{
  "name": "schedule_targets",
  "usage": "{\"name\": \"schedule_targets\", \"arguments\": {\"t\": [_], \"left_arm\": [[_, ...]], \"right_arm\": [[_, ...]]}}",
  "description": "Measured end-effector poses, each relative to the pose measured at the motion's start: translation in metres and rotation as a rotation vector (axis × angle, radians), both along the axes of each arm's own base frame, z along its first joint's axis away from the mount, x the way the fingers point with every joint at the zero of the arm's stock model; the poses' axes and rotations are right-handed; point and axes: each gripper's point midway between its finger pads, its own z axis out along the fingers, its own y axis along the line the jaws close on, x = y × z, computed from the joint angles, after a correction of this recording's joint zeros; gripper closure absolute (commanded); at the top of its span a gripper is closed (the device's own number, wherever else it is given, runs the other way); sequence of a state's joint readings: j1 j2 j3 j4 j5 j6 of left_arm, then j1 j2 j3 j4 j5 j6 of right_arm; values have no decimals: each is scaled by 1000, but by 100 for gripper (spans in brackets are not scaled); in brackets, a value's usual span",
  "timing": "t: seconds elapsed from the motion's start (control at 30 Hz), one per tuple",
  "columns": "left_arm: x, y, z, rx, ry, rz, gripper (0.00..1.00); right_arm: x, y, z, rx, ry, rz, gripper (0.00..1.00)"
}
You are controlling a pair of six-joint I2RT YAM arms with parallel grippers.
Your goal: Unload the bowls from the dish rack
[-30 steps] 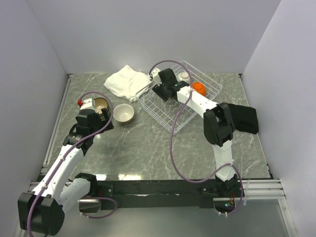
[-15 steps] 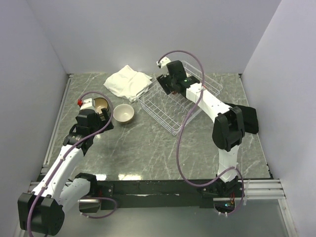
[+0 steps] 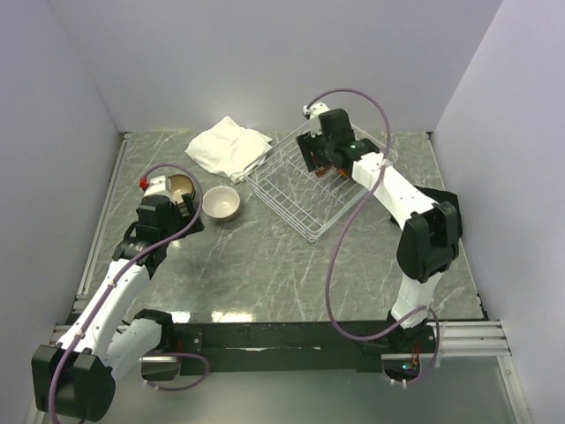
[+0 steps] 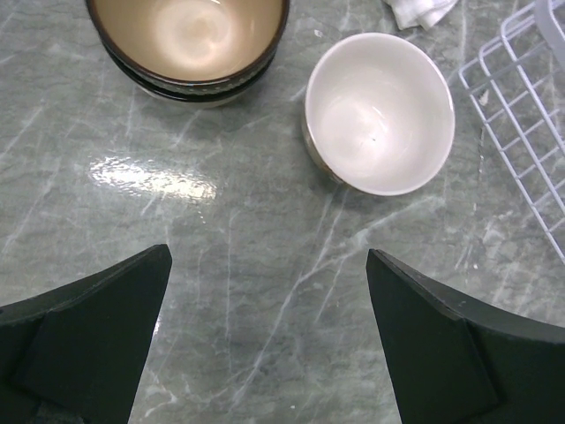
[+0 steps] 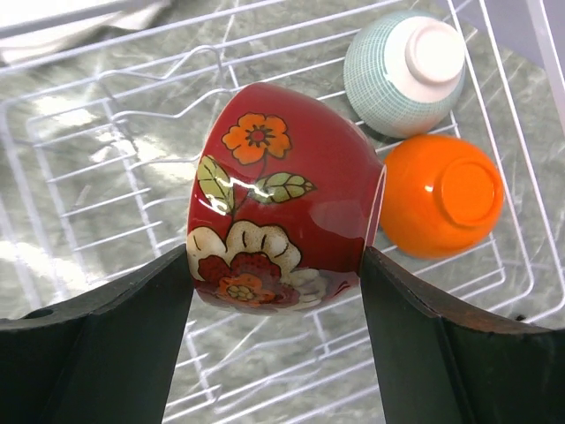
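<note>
While the right hand is clamped on a red floral bowl, held on its side over the dish rack, two more bowls sit upside down in one corner of the rack: a teal-patterned bowl w/ a white foot and an orange bowl, just beside each other. Left hand hangs w/ fingers spread wide, gripping nothing, above the marble tabletop. Near it, a white bowl and a tan bowl w/ dark rim stand upright on the tabletop, outside the rack.
</note>
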State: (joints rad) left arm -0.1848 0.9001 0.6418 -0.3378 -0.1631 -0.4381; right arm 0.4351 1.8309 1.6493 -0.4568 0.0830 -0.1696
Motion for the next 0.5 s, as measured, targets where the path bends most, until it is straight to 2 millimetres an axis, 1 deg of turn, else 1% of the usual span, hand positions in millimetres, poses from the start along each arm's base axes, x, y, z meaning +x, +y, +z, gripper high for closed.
{"name": "schedule_targets", "arguments": {"t": [0.13,0.23,0.37,0.5], "left_arm": [[-1,-6,0,-21,2,-30,1],[-1,-15,2,-55,-1,-63,1],[4,-30,11,-123,-26,-108,1],[17,-50,27,-201,-63,-165,1]], "right_arm": [[-14,-3,18,79,-11,-11,100],[-27,-4,26,137,-10,-19,100],[-40,-3,29,233,4,-25,100],[-58,2,21,336,38,-21,100]]}}
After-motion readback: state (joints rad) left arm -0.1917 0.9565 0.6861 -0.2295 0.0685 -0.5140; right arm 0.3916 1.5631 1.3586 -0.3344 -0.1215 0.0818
